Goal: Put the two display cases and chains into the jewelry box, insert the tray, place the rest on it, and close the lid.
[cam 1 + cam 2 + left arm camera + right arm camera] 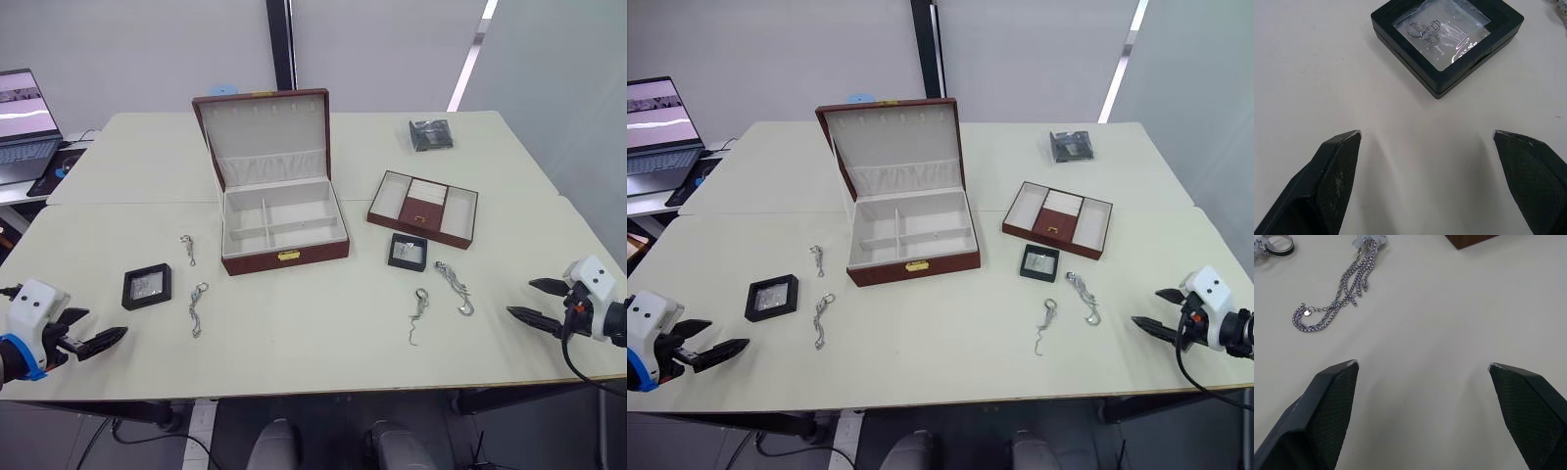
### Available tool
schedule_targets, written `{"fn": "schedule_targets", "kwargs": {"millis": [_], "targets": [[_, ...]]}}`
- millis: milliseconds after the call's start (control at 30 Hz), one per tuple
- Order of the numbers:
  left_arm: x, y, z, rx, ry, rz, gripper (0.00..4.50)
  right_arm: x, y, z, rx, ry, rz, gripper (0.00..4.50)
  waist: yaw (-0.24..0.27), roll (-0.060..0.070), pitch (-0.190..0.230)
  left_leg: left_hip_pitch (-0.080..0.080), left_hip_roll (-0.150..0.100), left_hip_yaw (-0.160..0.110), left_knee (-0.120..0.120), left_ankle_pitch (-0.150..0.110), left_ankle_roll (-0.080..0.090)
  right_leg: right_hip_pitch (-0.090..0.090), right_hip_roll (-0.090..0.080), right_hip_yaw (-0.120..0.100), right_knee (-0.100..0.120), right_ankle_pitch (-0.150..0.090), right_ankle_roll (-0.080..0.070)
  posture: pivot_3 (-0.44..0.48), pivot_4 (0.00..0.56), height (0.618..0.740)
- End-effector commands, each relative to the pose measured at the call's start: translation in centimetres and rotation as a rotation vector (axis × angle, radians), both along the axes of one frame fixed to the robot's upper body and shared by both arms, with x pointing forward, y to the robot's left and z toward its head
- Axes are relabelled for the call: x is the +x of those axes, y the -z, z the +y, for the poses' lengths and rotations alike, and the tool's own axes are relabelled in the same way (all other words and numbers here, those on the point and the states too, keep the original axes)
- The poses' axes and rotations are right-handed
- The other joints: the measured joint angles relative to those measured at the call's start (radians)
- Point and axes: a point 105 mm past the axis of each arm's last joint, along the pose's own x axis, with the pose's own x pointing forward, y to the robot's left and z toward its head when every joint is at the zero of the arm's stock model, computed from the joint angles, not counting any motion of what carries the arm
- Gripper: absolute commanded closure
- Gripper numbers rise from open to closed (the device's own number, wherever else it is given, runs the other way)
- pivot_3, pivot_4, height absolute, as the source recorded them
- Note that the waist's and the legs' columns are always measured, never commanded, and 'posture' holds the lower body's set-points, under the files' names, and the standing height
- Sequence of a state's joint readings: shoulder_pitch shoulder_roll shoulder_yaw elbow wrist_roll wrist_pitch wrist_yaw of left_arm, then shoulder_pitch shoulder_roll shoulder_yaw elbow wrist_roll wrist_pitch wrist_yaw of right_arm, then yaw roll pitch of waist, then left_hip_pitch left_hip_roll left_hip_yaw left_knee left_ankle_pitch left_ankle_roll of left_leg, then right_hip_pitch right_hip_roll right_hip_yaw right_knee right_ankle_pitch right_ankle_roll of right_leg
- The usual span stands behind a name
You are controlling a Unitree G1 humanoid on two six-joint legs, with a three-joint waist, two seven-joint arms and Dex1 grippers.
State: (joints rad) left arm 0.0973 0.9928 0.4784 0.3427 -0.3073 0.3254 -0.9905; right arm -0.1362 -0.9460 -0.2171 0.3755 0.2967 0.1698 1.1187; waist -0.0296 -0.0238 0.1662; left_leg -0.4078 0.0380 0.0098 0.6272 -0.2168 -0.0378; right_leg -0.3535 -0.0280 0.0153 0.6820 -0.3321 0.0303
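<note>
box (pixel 284 227) lid raised (tray (pixel 422 209) beside it) | left gripper (pixel 110 339) spread, empty | right gripper (pixel 525 300) spread, empty

We see white wrist housings, a blue left wristband (pixel 12 356), black tapered textured fingers (pixel 1334 181), and a black right cable (pixel 578 367).

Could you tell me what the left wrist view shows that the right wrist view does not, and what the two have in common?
The left wrist view has a black display case with a clear window over silvery jewelry, lying flat on the table ahead of the left gripper. The right wrist view has a silvery chain with a hook end, a ring-like piece at the picture's corner, and a reddish-brown corner, ahead of the right gripper. Both share the cream tabletop and a pair of black fingers spread wide apart, holding nothing.
</note>
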Motion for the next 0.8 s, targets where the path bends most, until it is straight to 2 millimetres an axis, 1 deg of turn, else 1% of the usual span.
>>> {"fn": "schedule_targets", "kwargs": {"millis": [33, 200, 300, 800], "targets": [[0.48, -2.0, 0.22, 0.037, 0.006, -0.054, 0.03, 0.35, -1.89, -0.6, -0.022, 0.002, -0.06, 0.0, 0.0, 0.0, 0.0, 0.0, 0.0, 0.0, 0.0, 0.0, 0.0, 0.0, 0.0, 0.0, 0.0, 0.0, 0.0, 0.0, 0.15, 0.74], [0.5, -1.97, 0.16, 0.04, 0.004, -0.051, 0.03, 0.42, -1.97, -0.51, -0.021, -0.002, -0.061, 0.0, 0.0, 0.0, 0.0, 0.0, 0.0, 0.0, 0.0, 0.0, 0.0, 0.0, 0.0, 0.0, 0.0, 0.0, 0.0, 0.0, 0.15, 0.74], [0.5, -1.93, 0.46, 0.086, -0.002, -0.053, 0.03, 0.44, -1.98, -0.5, -0.02, -0.003, -0.062, 0.0, 0.0, 0.0, 0.0, 0.0, 0.0, 0.0, 0.0, 0.0, 0.0, 0.0, 0.0, 0.0, 0.0, 0.0, 0.0, 0.0, 0.15, 0.74], [0.35, -1.87, 0.2, 0.066, 0.0, -0.041, 0.03, 0.57, -2.04, -0.41, -0.017, -0.009, -0.062, 0.0, 0.0, 0.0, 0.0, 0.0, 0.0, 0.0, 0.0, 0.0, 0.0, 0.0, 0.0, 0.0, 0.0, 0.0, 0.0, 0.0, 0.15, 0.74]]}}
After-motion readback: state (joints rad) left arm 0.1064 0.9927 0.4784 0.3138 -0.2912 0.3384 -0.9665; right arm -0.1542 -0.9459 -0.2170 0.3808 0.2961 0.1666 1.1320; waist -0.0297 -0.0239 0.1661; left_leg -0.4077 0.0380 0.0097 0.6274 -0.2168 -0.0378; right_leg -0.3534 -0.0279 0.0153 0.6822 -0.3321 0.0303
